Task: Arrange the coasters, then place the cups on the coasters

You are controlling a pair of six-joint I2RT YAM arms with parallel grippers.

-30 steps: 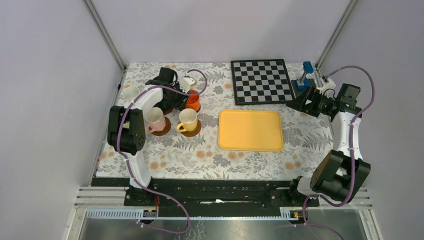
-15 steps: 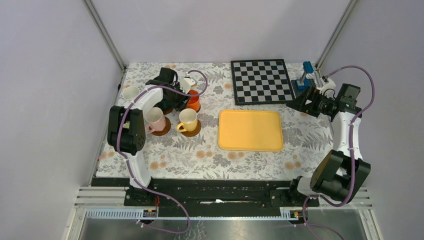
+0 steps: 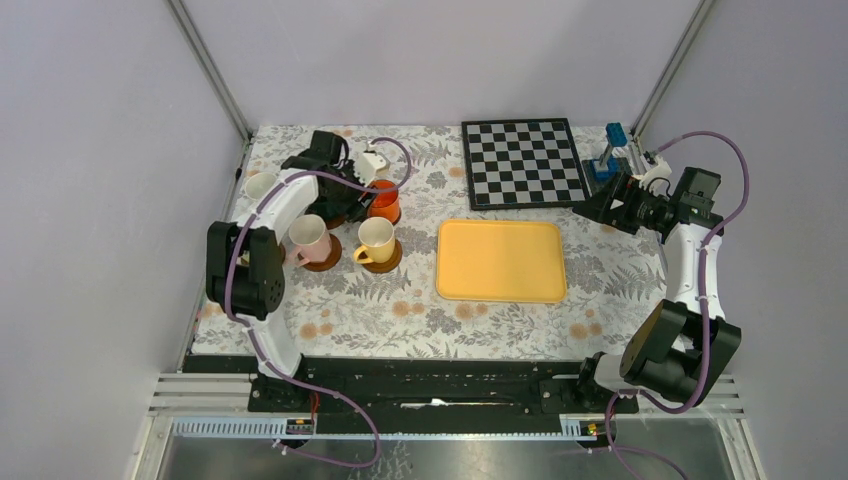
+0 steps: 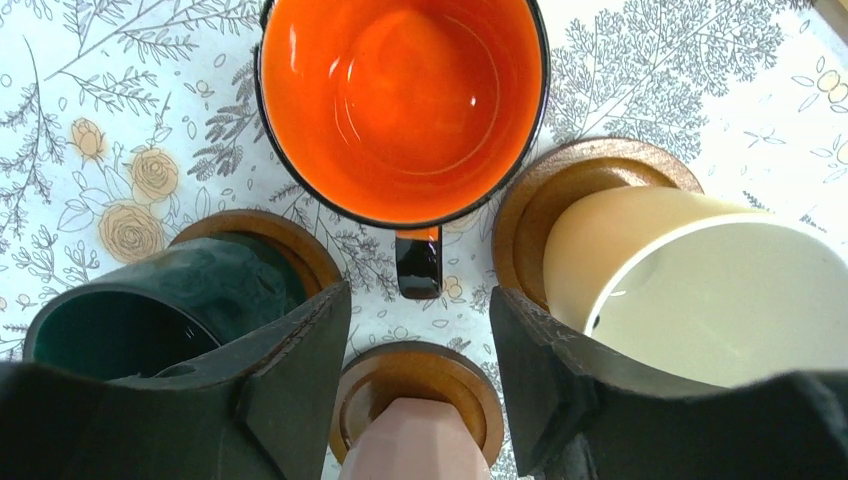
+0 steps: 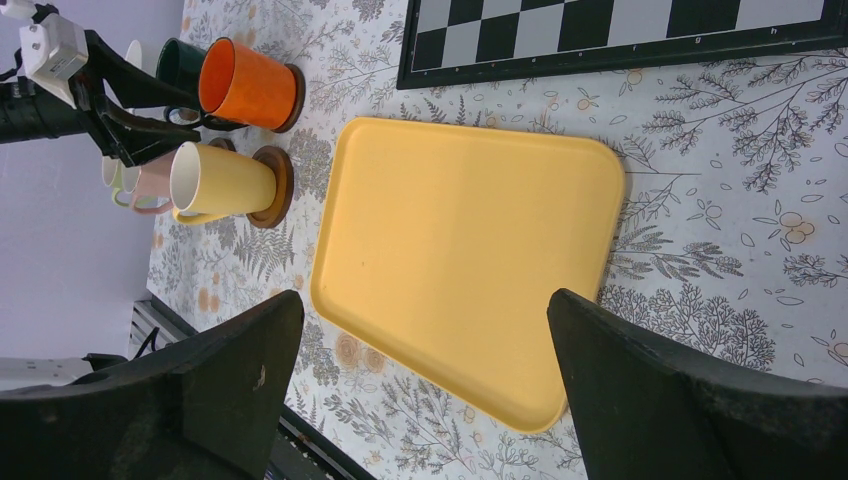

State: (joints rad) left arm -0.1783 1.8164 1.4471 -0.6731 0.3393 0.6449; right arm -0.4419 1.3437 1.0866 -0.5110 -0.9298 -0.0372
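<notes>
My left gripper (image 4: 418, 306) hangs open among four cups, holding nothing. Just beyond its fingertips is the black handle (image 4: 418, 262) of the orange cup (image 4: 400, 100), which stands on a coaster (image 5: 296, 95). The dark green cup (image 4: 130, 320) on a coaster (image 4: 290, 240) is at the left. At the right stands the cream-yellow cup (image 4: 700, 290) on a coaster (image 4: 560, 190). The pink cup (image 4: 420, 445) on a coaster (image 4: 420, 370) is below. A white cup (image 3: 261, 185) stands apart at the far left. My right gripper (image 5: 425, 300) is open to the right of the tray.
A yellow tray (image 3: 500, 260) lies mid-table. A chessboard (image 3: 522, 162) lies behind it, and a blue object (image 3: 610, 155) stands at the back right. The left arm (image 3: 285, 195) arches over the cup cluster, hiding the dark green cup from above.
The left gripper has opened wider, and the left arm has shifted slightly leftward. The right arm has not moved.
</notes>
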